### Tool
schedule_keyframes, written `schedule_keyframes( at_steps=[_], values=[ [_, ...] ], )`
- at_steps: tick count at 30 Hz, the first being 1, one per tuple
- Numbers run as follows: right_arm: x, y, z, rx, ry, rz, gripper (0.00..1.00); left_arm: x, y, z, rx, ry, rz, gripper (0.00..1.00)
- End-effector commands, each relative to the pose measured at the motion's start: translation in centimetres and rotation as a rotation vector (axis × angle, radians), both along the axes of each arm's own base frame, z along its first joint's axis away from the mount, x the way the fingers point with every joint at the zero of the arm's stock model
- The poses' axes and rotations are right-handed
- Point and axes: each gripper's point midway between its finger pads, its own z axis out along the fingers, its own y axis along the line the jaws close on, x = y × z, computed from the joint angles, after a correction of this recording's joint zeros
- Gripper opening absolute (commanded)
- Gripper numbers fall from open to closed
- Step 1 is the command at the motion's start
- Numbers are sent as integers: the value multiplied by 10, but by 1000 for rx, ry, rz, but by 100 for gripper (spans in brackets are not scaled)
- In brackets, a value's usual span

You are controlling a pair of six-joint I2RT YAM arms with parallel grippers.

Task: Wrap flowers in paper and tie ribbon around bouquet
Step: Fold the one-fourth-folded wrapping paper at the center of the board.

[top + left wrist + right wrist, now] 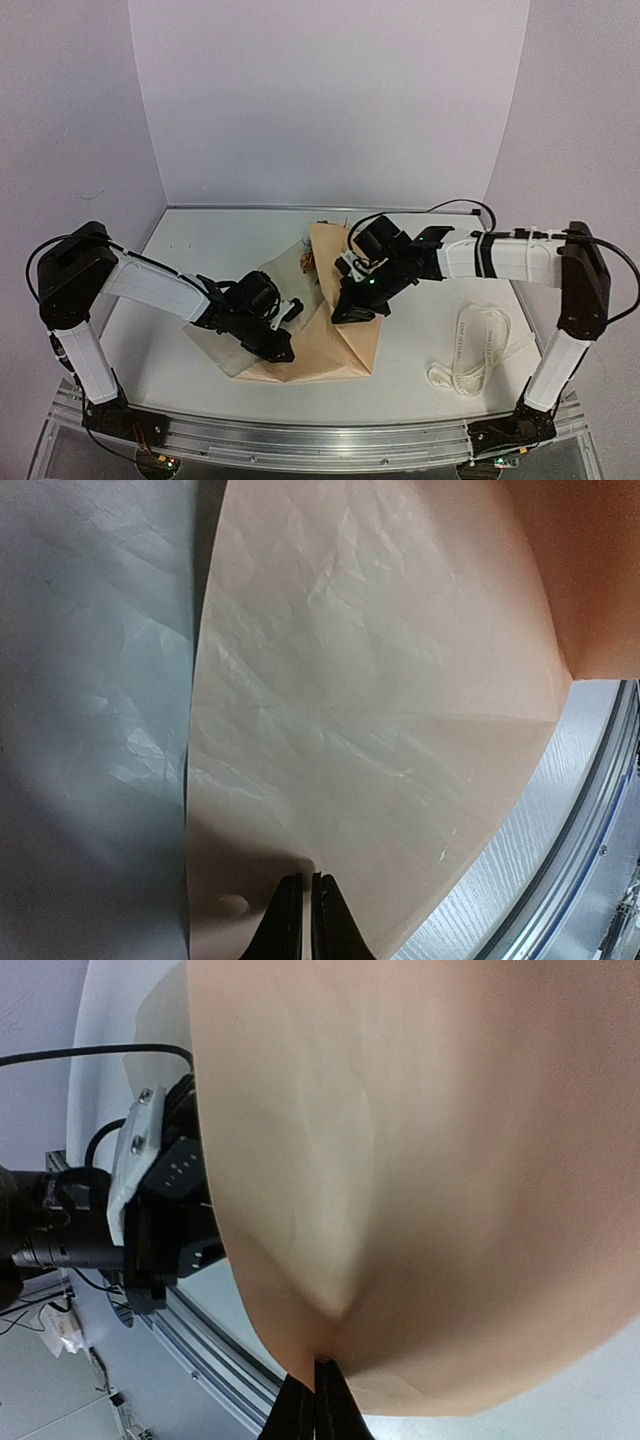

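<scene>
Peach-tan paper [350, 345] lies folded at the middle of a white counter [200, 250], with pale lilac walls [320, 100] behind. The left jaws are almost closed, pinching the paper's near-left edge. The right jaws are fully closed on a raised fold. The flowers [308, 262] are mostly hidden by paper, with only brownish bits showing. The ribbon [478, 350] lies loose to the right.
</scene>
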Motion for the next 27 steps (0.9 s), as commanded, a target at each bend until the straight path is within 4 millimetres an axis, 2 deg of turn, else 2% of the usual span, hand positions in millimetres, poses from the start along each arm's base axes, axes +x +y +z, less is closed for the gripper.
schedule_keyframes(
  at_steps=[1,4,7,11,15,18,20,23,27],
  values=[
    [9,50,12,165,100,31,0,12,-4,8,-20,-34,11,6],
    [13,61,0,186,145,30,0,12,-4,13,-25,-35,-1,8],
    [16,64,-14,185,172,22,0,12,2,25,-31,-41,1,12],
    [18,65,-31,167,195,20,0,17,9,54,-85,-48,24,17],
    [18,63,-43,147,194,21,0,31,16,90,-208,-20,83,21],
    [17,59,-50,130,192,22,0,53,22,116,-294,-27,158,30],
    [17,58,-53,126,190,21,0,75,28,125,-318,-35,215,39],
    [16,60,-55,130,190,24,0,105,32,126,-365,17,258,47],
    [15,59,-56,132,185,36,1,133,26,128,-449,105,234,55]
  ],
)
